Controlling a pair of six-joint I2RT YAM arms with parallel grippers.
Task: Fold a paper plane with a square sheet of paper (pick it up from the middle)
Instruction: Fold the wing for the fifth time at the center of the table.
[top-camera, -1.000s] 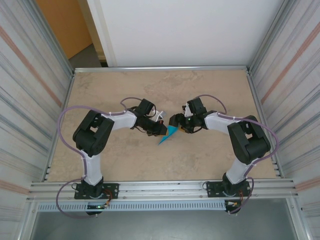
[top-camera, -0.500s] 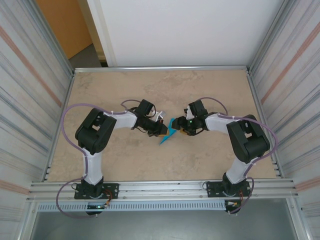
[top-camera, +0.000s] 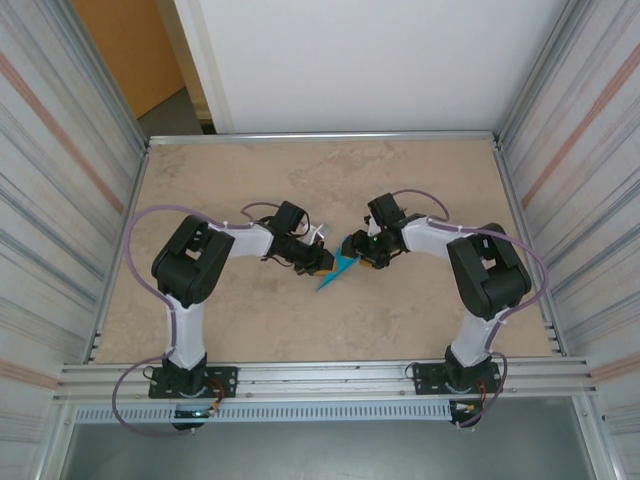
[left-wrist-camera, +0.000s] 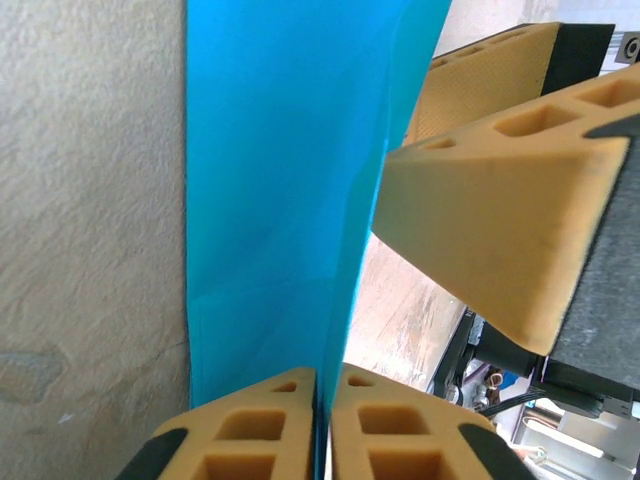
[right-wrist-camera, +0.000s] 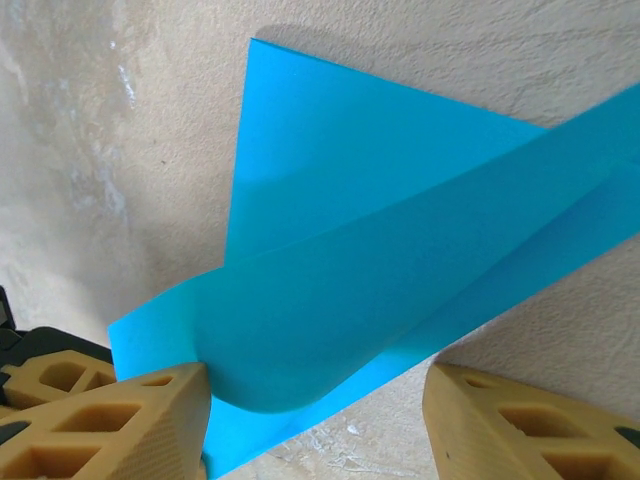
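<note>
One paper plane (left-wrist-camera: 280, 180) in left hand (left-wrist-camera: 322, 425)

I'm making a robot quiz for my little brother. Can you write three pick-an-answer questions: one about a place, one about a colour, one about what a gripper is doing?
1. Where is the paper? A) middle of the table, between the left gripper and right gripper; B) far-left corner; C) on the floor.
2. What colour is the paper? A) red; B) turquoise-blue; C) yellow.
3. What is the left gripper doing? A) wide open; B) holding a pencil; C) shut on the paper.
Answers: 1 A, the top view shows it there; 2 B, it looks blue in each view; 3 C, the left wrist view shows it clamped on the paper's edge.
</note>
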